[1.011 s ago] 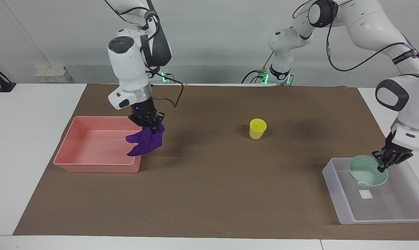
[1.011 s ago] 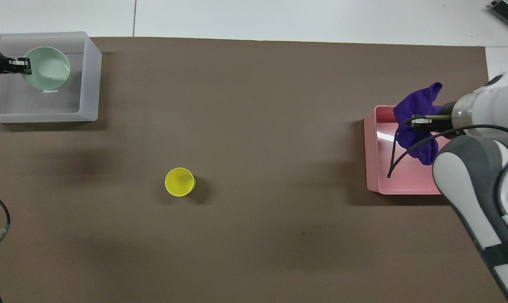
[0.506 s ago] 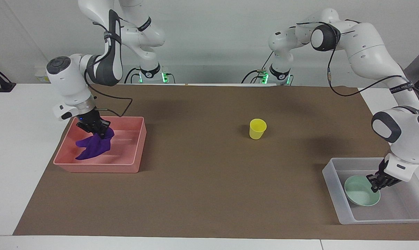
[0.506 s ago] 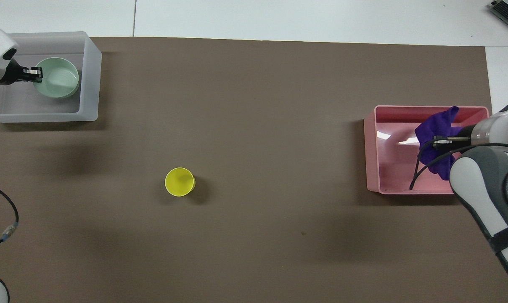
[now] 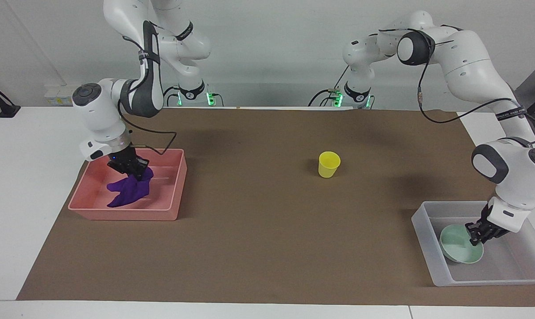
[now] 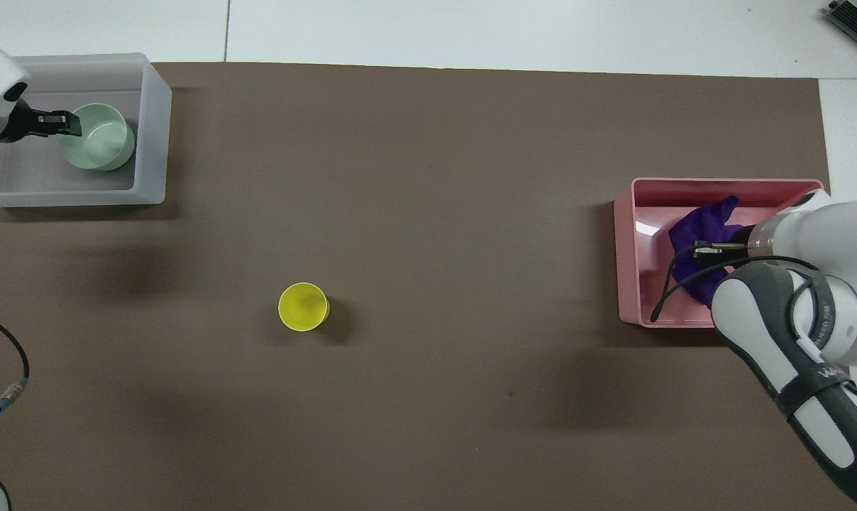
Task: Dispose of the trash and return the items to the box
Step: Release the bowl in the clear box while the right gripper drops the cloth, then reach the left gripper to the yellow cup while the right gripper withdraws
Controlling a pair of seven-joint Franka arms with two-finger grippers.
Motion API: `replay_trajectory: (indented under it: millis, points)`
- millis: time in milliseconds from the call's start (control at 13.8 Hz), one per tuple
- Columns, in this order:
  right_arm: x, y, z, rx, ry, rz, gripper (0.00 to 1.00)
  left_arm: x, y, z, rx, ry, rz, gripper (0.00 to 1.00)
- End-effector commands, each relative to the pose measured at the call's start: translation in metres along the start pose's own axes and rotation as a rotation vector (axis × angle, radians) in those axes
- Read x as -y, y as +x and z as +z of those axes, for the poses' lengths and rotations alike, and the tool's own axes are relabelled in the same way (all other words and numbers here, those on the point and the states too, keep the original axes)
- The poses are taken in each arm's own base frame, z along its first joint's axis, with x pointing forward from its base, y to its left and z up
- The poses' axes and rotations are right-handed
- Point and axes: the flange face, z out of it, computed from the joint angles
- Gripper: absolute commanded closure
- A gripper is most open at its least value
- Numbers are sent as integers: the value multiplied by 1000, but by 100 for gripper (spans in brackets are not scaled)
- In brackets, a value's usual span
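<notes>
Now the rag (image 5: 130,191) lies in the pink tray (image 5: 177,175), the right gripper (image 5: 134,170) low over it; whether it grips the cloth I cannot tell. The left gripper (image 5: 476,238) sits at the bowl's (image 5: 458,250) rim inside the box (image 5: 422,223), grip unclear. The cup (image 5: 328,164) stands mid-table.

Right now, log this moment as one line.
right gripper: on purple rag in pink tray | left gripper: at mint-green bowl rim in translucent box | yellow cup: on mat, untouched
</notes>
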Motion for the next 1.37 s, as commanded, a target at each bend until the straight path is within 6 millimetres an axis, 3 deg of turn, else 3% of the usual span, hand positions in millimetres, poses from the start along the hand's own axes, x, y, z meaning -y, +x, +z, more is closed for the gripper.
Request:
replay_trajectory:
  millis: [0, 72, 289, 433, 578, 939, 1300]
  points:
    - [9, -1, -3, -22, 15, 7, 0, -26, -20, -56, -6, 21, 50, 0]
    - [23, 3, -9, -37, 17, -16, 0, -40, -30, -72, -3, 21, 68, 0]
    - [38, 11, -36, -60, 12, -27, 0, -94, -72, -116, 23, 16, 128, 0]
    - [48, 11, -52, -64, 19, 7, 0, -127, -106, -130, 43, 12, 155, 0]
    - [59, 19, -83, -37, 23, 13, 0, -165, -131, -147, 47, 7, 145, 0]
    - [47, 33, -177, 4, 19, 27, 0, -273, -184, -138, 80, -29, 197, 0]
    - [42, 22, -245, 13, -28, 12, 0, -320, -238, -121, 137, -40, 299, 0]
